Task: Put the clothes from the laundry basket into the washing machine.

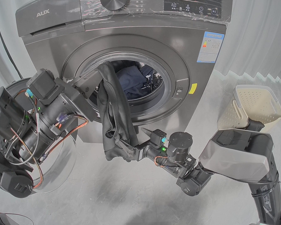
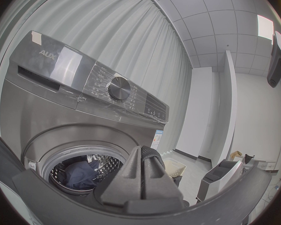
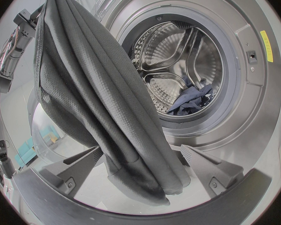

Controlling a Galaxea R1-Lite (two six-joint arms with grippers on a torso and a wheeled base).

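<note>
A dark grey garment (image 1: 115,110) hangs in front of the washing machine (image 1: 184,41), by the left rim of its open drum. My left gripper (image 1: 100,73) is shut on its top end, and the cloth (image 2: 153,152) shows at the closed fingertips (image 2: 137,160). My right gripper (image 1: 123,148) is open down at the garment's lower end. The hanging garment (image 3: 93,88) falls between its spread fingers (image 3: 81,163). Navy clothes (image 1: 134,80) lie inside the drum (image 3: 178,63). The cream laundry basket (image 1: 256,107) stands on the floor to the machine's right.
The round glass door (image 1: 57,163) is swung open to the left, under my left arm. Grey floor lies bare in front of the machine. Curtains hang behind and beside it.
</note>
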